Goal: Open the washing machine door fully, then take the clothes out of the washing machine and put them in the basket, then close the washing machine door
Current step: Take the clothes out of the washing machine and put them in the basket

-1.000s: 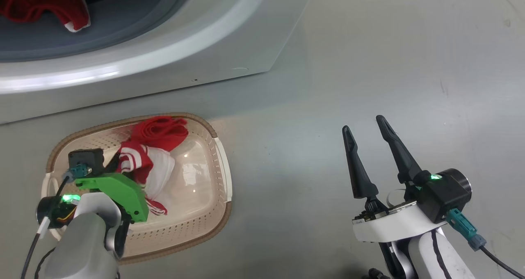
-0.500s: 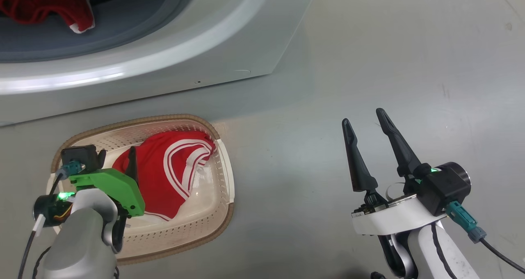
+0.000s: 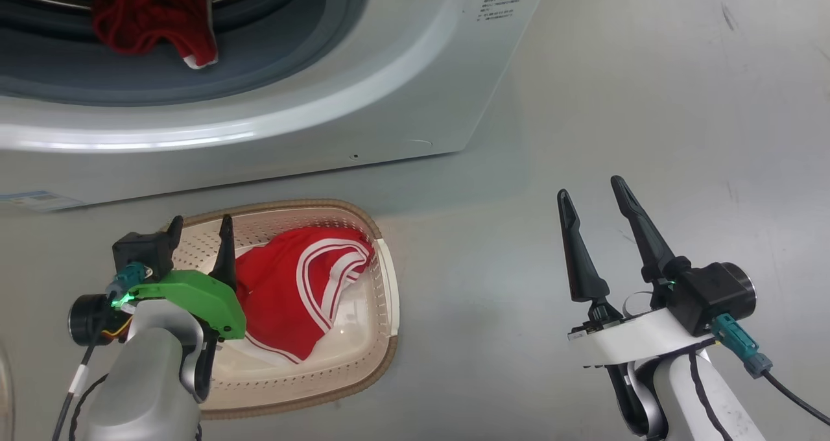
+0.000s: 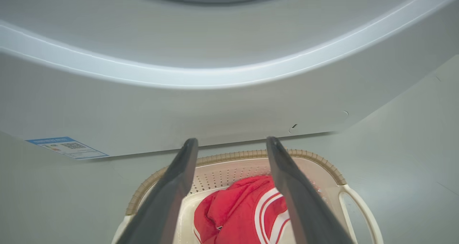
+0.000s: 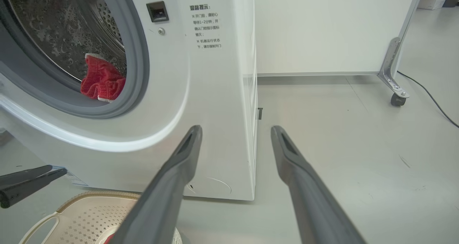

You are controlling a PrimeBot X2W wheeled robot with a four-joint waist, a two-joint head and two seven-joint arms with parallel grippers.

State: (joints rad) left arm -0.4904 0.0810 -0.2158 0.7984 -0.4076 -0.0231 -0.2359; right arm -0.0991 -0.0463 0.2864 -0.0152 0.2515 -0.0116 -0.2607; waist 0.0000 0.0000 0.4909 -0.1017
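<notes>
Basket (image 3: 388, 285): 1 red garment (image 3: 285, 298); washer (image 3: 402, 91): 1 other garment (image 3: 149, 13). L tool (image 3: 200, 224), R tool (image 3: 589, 187) spread, empty.

There is one big white front-loading washing machine (image 3: 389, 104), one small cream perforated plastic basket (image 3: 292, 205) with a brown woven-look rim, and two bright red fabric garments: a white-striped garment (image 3: 285, 292) in the basket and a second red garment (image 3: 149, 13) at the drum mouth. Two grippers are in sight, the left gripper (image 3: 200, 220) and the right gripper (image 3: 589, 186), each with two long dark fingers. The machine carries one small blue label (image 4: 66, 147) and one dark square latch slot (image 5: 157, 11), and past it are one white wheeled panel (image 5: 322, 28) and one black floor cable (image 5: 430, 97).
</notes>
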